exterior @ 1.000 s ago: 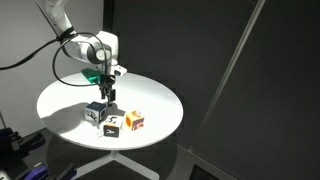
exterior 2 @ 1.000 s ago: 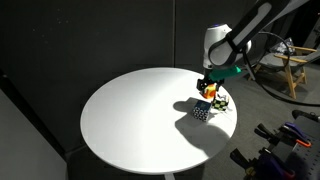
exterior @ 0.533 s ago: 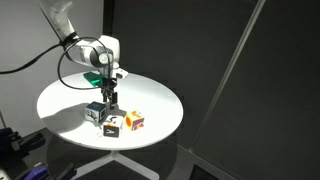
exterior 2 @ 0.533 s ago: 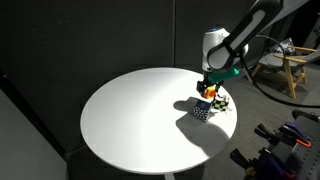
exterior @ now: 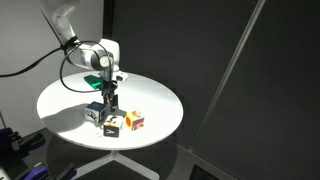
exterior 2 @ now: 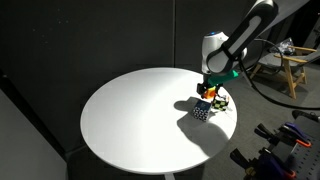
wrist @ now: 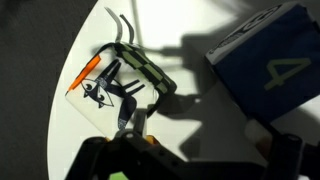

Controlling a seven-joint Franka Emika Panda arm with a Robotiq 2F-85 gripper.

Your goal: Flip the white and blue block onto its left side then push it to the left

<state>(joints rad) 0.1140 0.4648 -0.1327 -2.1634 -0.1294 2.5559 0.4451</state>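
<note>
The white and blue block (exterior: 96,112) stands on the round white table (exterior: 60,95), its checkered face showing in an exterior view (exterior 2: 202,111). In the wrist view it is a dark blue face with a pale "4" (wrist: 265,65) at the upper right. My gripper (exterior: 110,97) hangs just behind and beside the block, low over the table, and also shows in an exterior view (exterior 2: 210,88). Its fingers are wide open, with nothing held. In the wrist view the jaws are dark shapes along the bottom.
A black cube with a white mark (exterior: 113,125) sits right beside the block, and an orange, yellow and red cube (exterior: 134,120) next to that. One of the cubes shows a white face with a dark animal picture and an orange edge. The table edge is near the cubes.
The arm has shifted very slightly down and toward the cubes. The cubes have not moved.
</note>
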